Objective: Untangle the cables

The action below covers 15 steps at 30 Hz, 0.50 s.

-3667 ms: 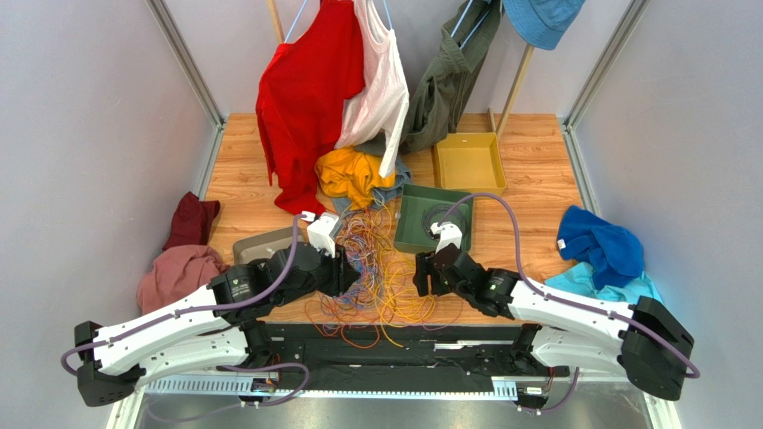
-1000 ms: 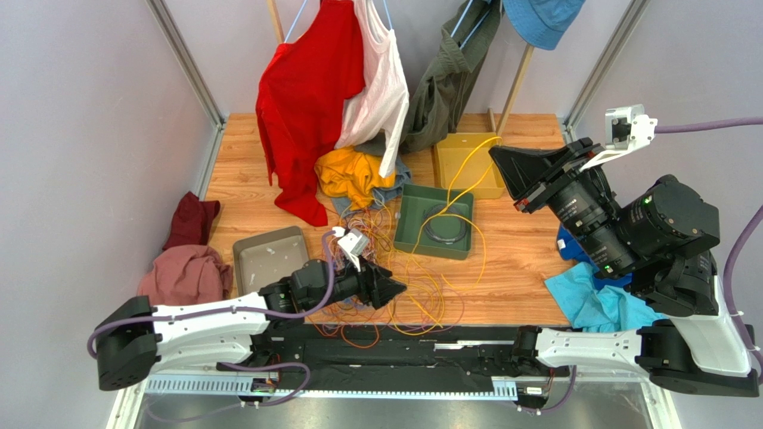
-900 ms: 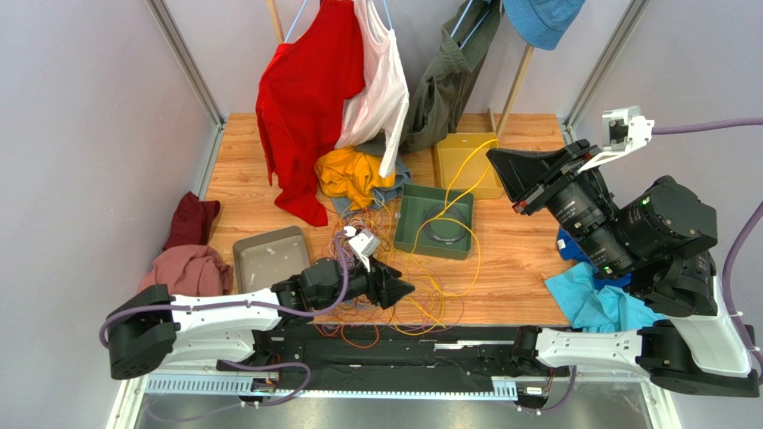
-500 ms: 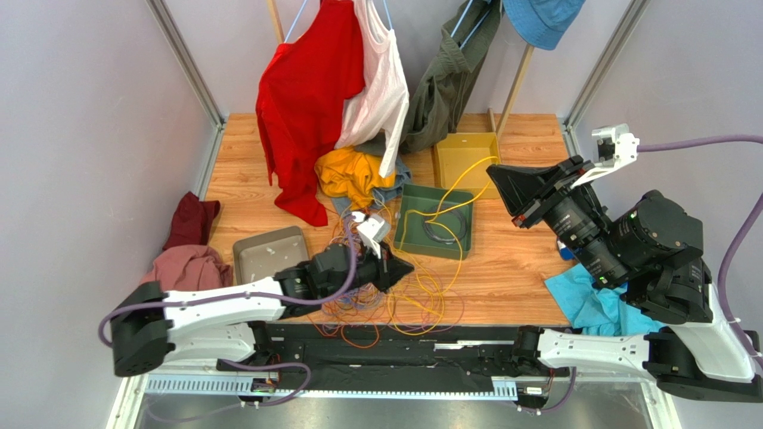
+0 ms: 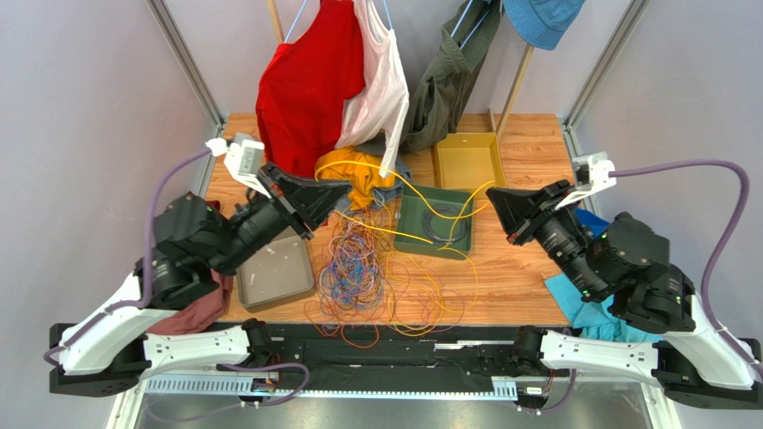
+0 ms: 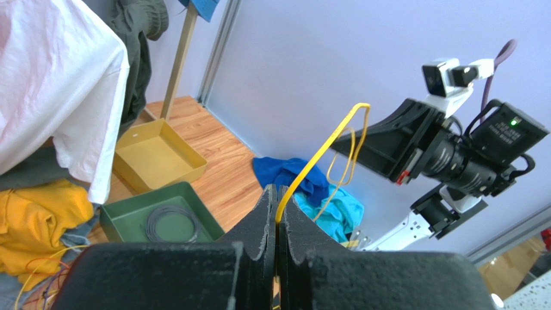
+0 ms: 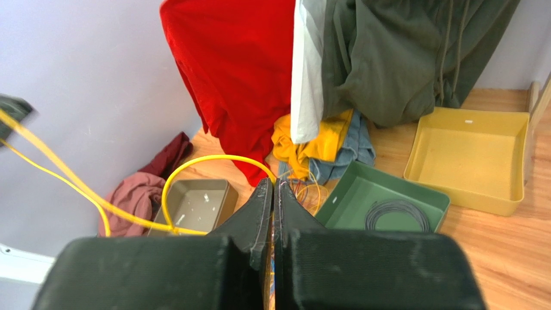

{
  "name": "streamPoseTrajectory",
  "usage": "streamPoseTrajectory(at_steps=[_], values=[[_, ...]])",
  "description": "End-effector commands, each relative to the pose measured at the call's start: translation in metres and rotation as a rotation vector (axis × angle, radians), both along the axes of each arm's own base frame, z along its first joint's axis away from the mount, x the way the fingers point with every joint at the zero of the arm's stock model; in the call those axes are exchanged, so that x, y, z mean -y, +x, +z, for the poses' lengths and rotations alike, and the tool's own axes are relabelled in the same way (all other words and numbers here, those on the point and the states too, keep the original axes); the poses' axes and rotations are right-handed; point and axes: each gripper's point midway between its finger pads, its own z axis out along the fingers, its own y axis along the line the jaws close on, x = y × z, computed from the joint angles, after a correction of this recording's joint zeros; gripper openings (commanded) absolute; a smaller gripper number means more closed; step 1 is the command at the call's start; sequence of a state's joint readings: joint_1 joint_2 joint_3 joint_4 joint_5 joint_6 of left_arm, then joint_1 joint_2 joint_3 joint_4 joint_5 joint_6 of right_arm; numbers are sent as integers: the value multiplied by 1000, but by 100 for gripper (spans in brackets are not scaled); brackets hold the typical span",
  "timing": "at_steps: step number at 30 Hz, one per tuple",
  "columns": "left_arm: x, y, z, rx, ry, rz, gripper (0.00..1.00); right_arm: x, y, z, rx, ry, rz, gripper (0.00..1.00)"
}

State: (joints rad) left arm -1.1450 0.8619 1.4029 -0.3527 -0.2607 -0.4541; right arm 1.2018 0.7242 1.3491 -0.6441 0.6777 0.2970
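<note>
Separating one yellow cable [image 6: 315,160]: left gripper [image 6: 275,190] and right gripper [image 7: 273,184] each pinch it, raised mid-frame. The cables [image 5: 358,268] lie tangled at lower centre. Likely next: draw it clear, watching for snags.

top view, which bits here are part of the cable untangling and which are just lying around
Part of the job:
cable tangle
yellow cable, gripped by the shut left claw and right claw

Just lying about:
green tray holding a dark coil
yellow tray
grey tray
red shirt
blue cloth
</note>
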Motion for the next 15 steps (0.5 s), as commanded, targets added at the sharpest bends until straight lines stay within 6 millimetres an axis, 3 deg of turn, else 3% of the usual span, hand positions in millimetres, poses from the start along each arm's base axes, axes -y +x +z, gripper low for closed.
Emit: streamPoseTrajectory(at_steps=[1,4,10,15], values=[[32,7,-60,-75,252,-42,0,-32,-6,-26,-35,8,105,0],[49,5,-74,-108,284,-89,0,-56,-12,-44,-54,12,187,0],[69,5,-124,-194,371,-125,0,-73,-13,-66,-71,9,228,0],[76,5,-141,-222,383,-141,0,-87,-24,-76,-76,30,315,0]])
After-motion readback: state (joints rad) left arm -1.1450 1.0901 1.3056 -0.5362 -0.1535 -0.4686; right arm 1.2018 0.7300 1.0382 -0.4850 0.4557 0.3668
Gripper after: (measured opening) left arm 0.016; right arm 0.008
